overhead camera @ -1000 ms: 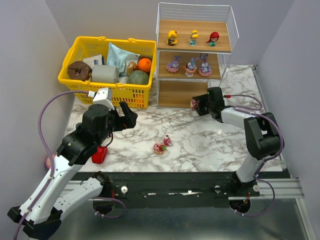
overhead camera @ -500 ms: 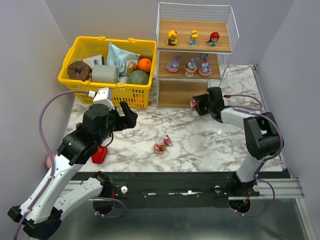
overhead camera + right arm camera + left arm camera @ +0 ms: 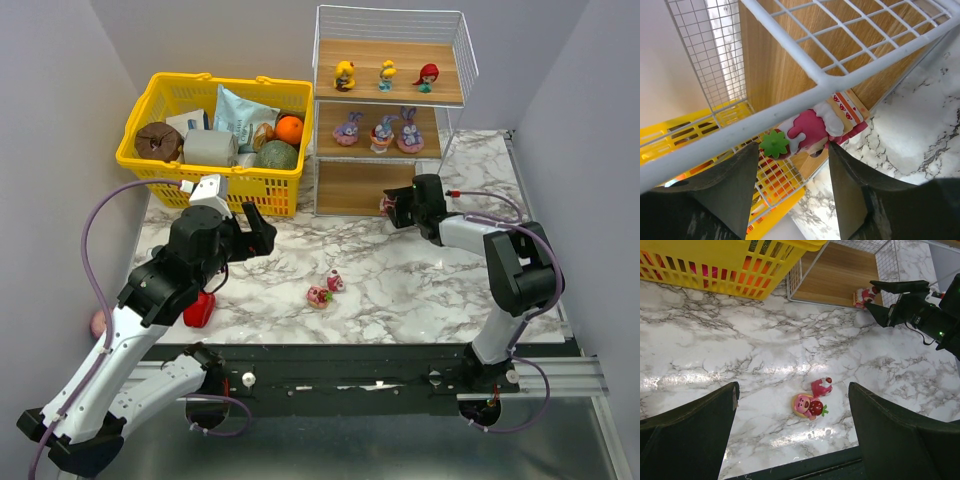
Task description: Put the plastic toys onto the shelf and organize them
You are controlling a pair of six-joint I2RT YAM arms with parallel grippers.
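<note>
The shelf point(image 3: 335, 190) stands at the back. Three dolls point(image 3: 387, 74) sit on its top board and three bunny figures point(image 3: 383, 132) on the middle one. My right gripper point(image 3: 395, 207) is at the bottom tier's front right corner, partly open around a pink-red strawberry toy point(image 3: 807, 131) that hangs at the board's edge, under a wire bar point(image 3: 840, 75). The left wrist view shows that toy point(image 3: 862, 294) at the fingertips too. Two more pink-red toys point(image 3: 319, 296) point(image 3: 336, 282) lie together mid-table. My left gripper point(image 3: 792, 387) hovers open above the table near them, one point(image 3: 809, 405) below the other point(image 3: 821, 386).
A yellow basket point(image 3: 140, 155) full of groceries stands left of the shelf. A red bell pepper point(image 3: 199, 310) lies under my left arm near the front edge. A pink ball point(image 3: 98, 322) lies beyond the table's left edge.
My right gripper has barely moved at the shelf's bottom tier by the toy. The left arm has barely shifted.
</note>
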